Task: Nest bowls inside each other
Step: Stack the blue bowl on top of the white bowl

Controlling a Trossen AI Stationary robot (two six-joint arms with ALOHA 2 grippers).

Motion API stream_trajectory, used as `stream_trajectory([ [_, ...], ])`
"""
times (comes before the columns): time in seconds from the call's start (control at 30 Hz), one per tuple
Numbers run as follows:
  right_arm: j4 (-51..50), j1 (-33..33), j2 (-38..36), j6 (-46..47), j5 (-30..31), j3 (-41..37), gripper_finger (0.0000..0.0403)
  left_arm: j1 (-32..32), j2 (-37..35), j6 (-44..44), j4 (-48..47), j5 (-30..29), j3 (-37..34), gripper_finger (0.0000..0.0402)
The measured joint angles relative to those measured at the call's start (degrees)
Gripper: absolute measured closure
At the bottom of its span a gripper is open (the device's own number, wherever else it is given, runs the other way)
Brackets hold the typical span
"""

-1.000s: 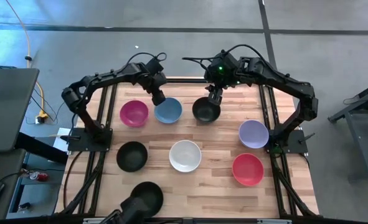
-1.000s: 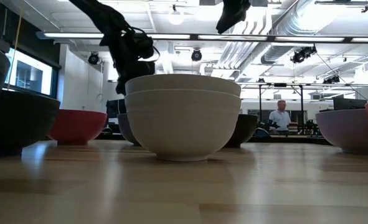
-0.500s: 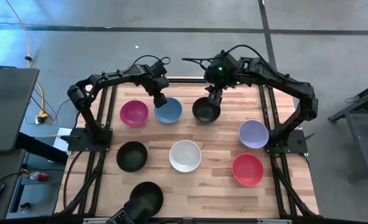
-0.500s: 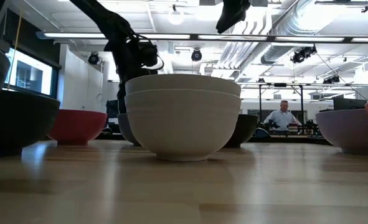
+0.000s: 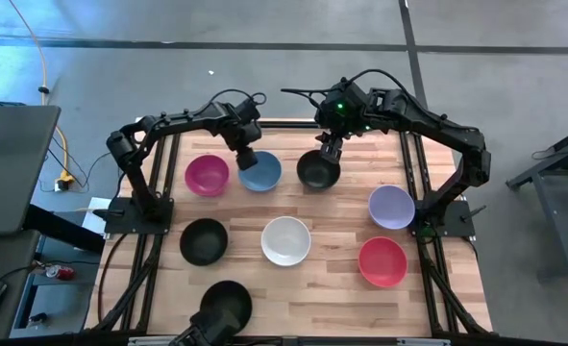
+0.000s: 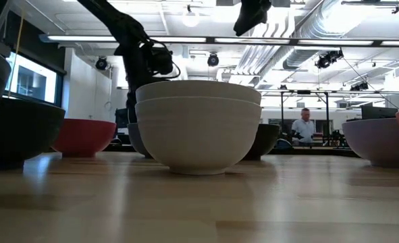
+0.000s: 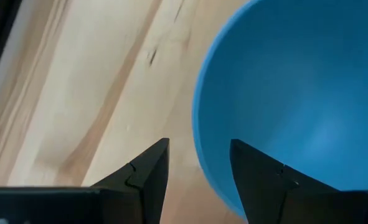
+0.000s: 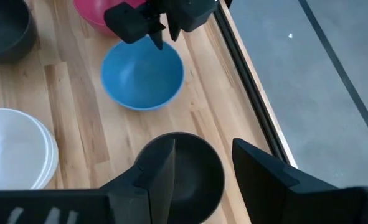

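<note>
A lab: exposed ceiling ducts (image 6: pixel 334 23) and concrete floor (image 5: pixel 264 77).

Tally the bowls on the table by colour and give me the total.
Black bowls: 3
White bowls, one nested in the other: 2
Magenta bowl: 1
Blue bowl: 1
Lavender bowl: 1
Red bowl: 1
Total: 9

Bowls (image 5: pixel 286 240) sit upright, spread across the table.
</note>
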Motion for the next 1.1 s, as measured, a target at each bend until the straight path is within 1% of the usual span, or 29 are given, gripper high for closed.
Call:
stream_trajectory([
  [0.13,0.0,0.0,0.0,0.0,-0.1,0.0,0.0251,0.0,0.0,0.1,-1.5,-1.1,0.0,0.0242],
  [0.4,0.0,0.0,0.0,0.9,-0.2,0.0,0.0251,0.0,0.0,0.0,-2.2,-1.2,0.0,0.0243],
  [0.57,0.0,0.0,0.0,0.9,-0.2,0.0,0.0251,0.0,0.0,0.1,-3.3,0.6,0.0,0.0243],
  [0.83,0.0,0.0,0.0,0.9,-0.2,0.0,0.0251,0.0,0.0,-0.1,-3.6,0.7,0.0,0.0245],
  [0.93,0.0,0.0,0.0,0.9,-0.2,0.0,0.0251,0.0,0.0,-0.1,-3.6,0.7,0.0,0.0261],
  [1.1,0.0,0.0,0.0,0.9,-0.2,0.0,0.0251,-0.1,0.0,-0.1,-3.6,0.8,0.0,0.0312],
])
